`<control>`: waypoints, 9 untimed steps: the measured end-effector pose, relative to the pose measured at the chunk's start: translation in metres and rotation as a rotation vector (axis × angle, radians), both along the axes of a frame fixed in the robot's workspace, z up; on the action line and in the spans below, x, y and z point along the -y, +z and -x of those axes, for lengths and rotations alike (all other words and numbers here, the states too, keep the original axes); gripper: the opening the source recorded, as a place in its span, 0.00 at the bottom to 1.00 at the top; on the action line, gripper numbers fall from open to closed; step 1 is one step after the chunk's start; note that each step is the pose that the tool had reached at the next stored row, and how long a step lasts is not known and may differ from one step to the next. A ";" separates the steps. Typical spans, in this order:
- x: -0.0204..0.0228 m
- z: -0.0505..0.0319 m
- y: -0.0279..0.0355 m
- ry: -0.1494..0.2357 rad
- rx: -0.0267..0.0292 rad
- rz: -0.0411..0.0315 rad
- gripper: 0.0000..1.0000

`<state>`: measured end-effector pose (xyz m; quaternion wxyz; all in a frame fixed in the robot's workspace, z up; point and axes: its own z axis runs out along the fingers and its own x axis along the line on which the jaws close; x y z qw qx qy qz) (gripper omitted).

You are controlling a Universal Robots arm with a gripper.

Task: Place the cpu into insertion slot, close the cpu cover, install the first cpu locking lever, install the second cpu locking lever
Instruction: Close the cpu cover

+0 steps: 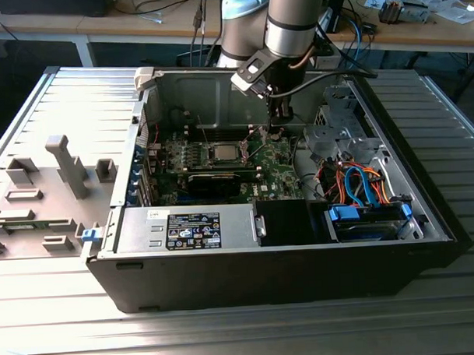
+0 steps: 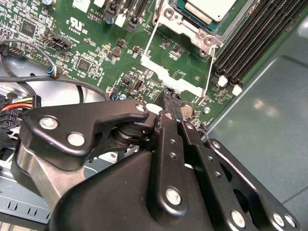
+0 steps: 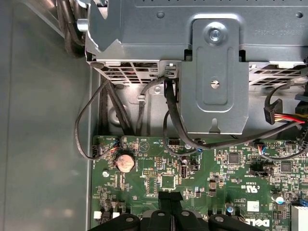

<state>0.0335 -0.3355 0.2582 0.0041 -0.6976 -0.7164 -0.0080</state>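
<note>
Silver metal peeks in at the edge of the second wrist view. That is the cpu [image 2: 211, 6], lying in the insertion slot [image 2: 191, 30], and you get just a piece of each. The big black gripper [image 2: 169, 98] hides a lot of the green board [image 2: 96, 43] there. The cpu cover [image 2: 166, 72] is swung open, off the slot, with thin wire levers [image 2: 149, 42] by its sides. In the exterior view the cpu is a tiny grey square deep in the open case [image 1: 225, 275], and the cover is hard to pick out. Your arm [image 1: 294, 20] comes down from above into the case. The gripper points down at the board, just beside the slot on the exterior view's right. Its fingers [image 2: 168, 134] are pressed together with no gap. The tip sits right at the cover's edge, and you cannot tell if it pinches anything.
</note>
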 end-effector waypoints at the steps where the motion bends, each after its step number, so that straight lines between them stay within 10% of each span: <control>1: 0.0000 0.0000 -0.0001 0.000 -0.0001 0.0001 0.11; 9: 0.0000 -0.0001 -0.0016 0.002 0.0000 0.0000 0.11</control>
